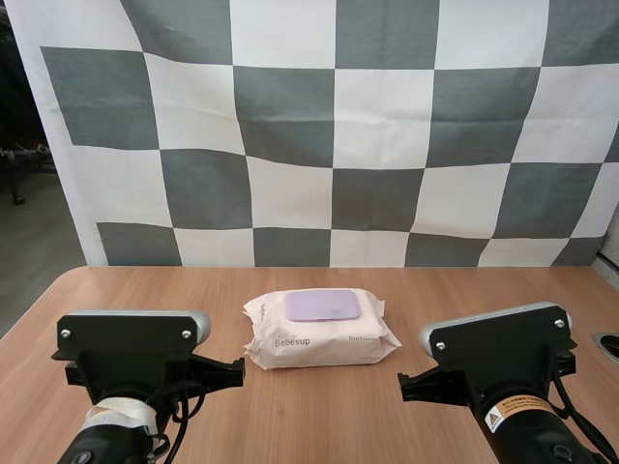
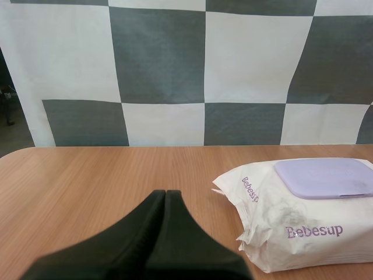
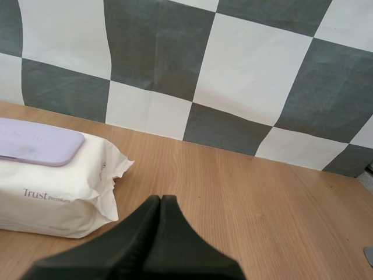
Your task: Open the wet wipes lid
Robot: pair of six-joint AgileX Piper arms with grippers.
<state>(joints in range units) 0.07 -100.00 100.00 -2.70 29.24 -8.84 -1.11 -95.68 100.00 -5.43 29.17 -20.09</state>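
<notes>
left gripper point(image 2: 166, 194): jaws pressed together, empty; right gripper point(image 3: 161, 200): same. wet wipes pack point(image 1: 319, 333) ahead, right of left jaws, left of right jaws, untouched; lilac lid point(image 1: 322, 305) shut on top

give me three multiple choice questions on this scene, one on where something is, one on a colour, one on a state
1. Where does the wet wipes pack lie on the table?
A. around the middle
B. at the left edge
C. at the right edge

2. What colour is the pack's lid?
A. green
B. pale purple
C. red

3. How is the lid?
A. flipped open
B. torn off
C. flat and closed

Answers:
1 A: the high view shows the pack centred on the table.
2 B: the lid is lilac against the cream wrapper.
3 C: it lies flush on the pack. The left gripper and right gripper, fingers together, are apart from it.
</notes>
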